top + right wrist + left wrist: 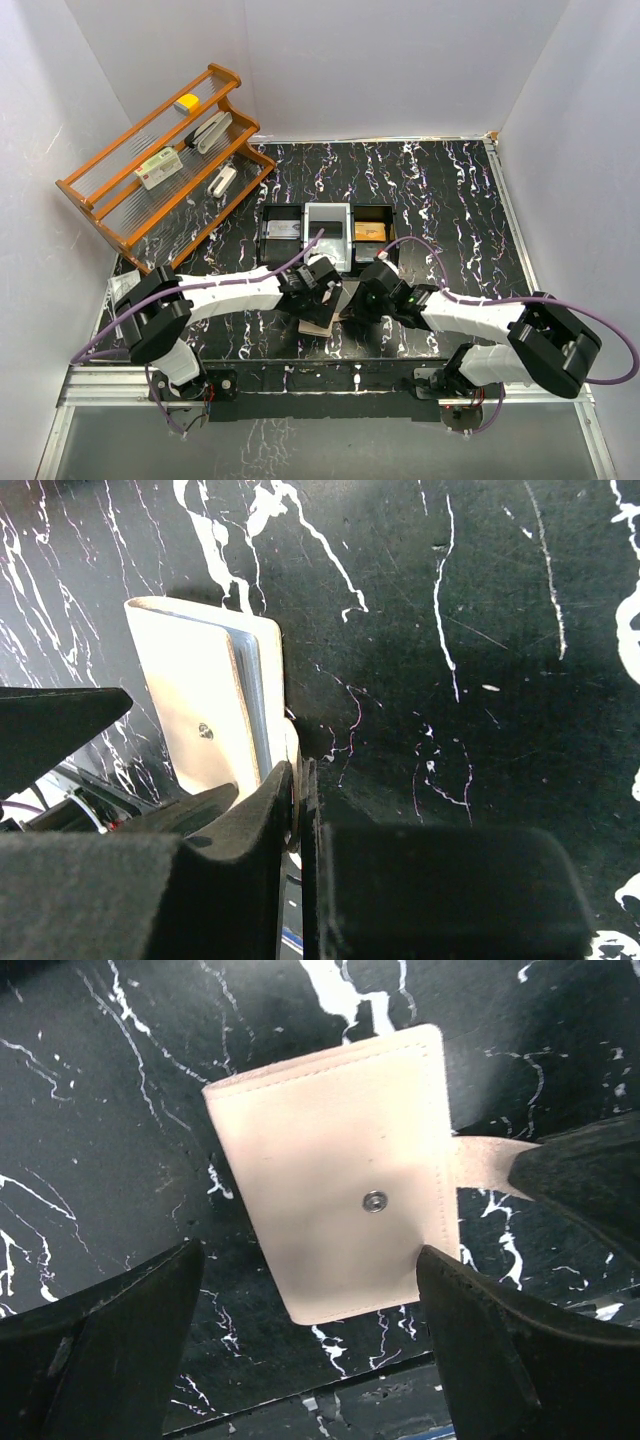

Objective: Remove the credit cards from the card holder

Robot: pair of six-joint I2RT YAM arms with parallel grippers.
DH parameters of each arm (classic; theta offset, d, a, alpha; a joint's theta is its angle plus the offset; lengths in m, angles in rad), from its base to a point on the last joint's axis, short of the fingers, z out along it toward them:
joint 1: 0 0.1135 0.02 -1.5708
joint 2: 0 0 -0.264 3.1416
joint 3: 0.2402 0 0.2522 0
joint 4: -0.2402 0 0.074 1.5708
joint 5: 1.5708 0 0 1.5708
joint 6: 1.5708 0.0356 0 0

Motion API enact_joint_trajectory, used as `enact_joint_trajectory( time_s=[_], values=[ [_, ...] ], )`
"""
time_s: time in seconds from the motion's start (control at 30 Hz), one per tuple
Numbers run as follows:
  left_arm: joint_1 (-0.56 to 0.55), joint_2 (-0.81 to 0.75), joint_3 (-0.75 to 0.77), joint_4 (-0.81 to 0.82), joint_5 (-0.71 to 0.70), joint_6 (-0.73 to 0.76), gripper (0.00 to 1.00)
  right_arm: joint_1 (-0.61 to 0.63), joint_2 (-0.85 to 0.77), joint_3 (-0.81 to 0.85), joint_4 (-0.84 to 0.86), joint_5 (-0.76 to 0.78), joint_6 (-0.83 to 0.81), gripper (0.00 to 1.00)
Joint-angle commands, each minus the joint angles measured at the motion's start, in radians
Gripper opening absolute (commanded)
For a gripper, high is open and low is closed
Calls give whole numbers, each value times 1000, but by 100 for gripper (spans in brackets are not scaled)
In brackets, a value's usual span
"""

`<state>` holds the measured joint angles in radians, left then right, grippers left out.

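Note:
The beige card holder (330, 1190) lies folded on the black marbled table, its snap stud facing up. My left gripper (310, 1260) hangs just above it, open, with one finger on each side of its near end. My right gripper (303, 775) is shut on the card holder's snap tab (485, 1160), which sticks out to the side. Seen edge-on in the right wrist view, the card holder (195, 700) shows a blue-grey credit card edge (250, 695) between its flaps. From above, both grippers meet over the card holder (318, 325) near the table's front.
A black-and-grey three-compartment tray (327, 215) stands just behind the grippers, with a grey card (283, 232) in its left bay and an orange card (372, 231) in its right. A wooden rack (110, 205) with small items stands at the back left.

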<state>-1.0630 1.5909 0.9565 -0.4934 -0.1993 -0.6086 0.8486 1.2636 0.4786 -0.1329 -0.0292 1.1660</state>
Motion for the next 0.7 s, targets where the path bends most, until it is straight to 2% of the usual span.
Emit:
enact_joint_trajectory(
  time_s=[0.0,0.23,0.37,0.67],
  values=[
    [-38,24,74,-55,-77,14,86,-9,-30,-9,65,5,21,0],
    [-68,48,117,-62,-112,16,90,-14,-38,-23,75,2,31,0],
    [-69,88,119,-62,-106,8,89,-17,-47,-36,84,4,40,0],
    [-97,138,160,-116,-205,-43,86,-25,-78,-67,97,7,63,0]
  ],
)
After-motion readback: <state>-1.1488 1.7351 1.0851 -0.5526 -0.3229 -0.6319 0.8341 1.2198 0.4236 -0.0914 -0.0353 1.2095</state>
